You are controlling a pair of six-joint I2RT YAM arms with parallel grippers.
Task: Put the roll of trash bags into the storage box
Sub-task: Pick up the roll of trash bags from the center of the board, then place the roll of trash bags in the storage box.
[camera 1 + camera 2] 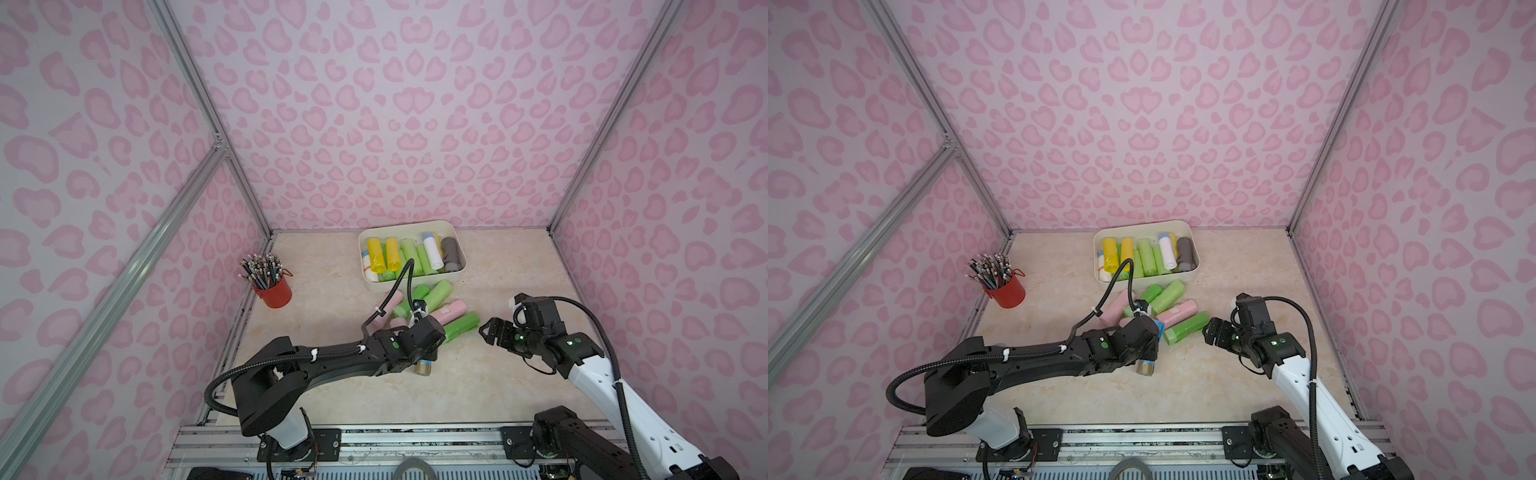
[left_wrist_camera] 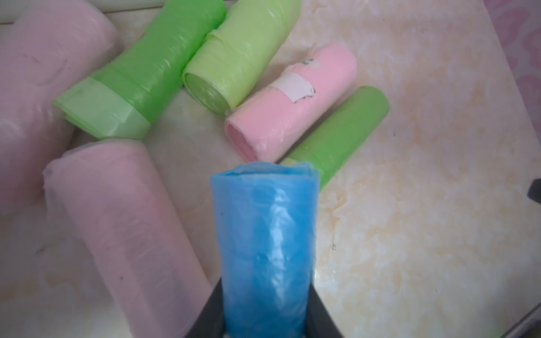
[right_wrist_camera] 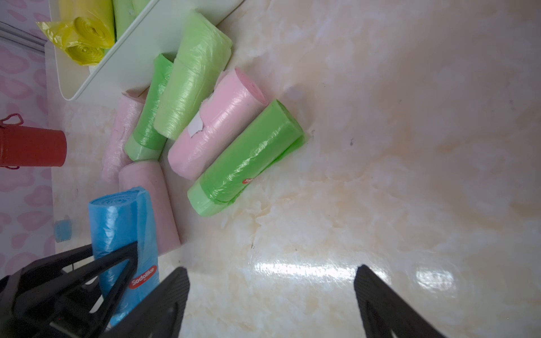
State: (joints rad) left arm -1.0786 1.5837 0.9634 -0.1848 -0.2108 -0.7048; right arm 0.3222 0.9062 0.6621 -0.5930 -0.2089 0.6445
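The storage box (image 1: pixel 436 276) sits at the far side of the table (image 1: pixel 519 266), beyond the left gripper (image 2: pixel 265 307), with loose green and pink rolls (image 1: pixel 438 295) lying between. The blue roll of trash bags (image 2: pixel 265 240) is outside it, its long axis running out from the jaws toward that pile (roughly boxward). The left gripper pinches the roll around its middle; the right gripper (image 3: pixel 272 270) stands spread, empty.
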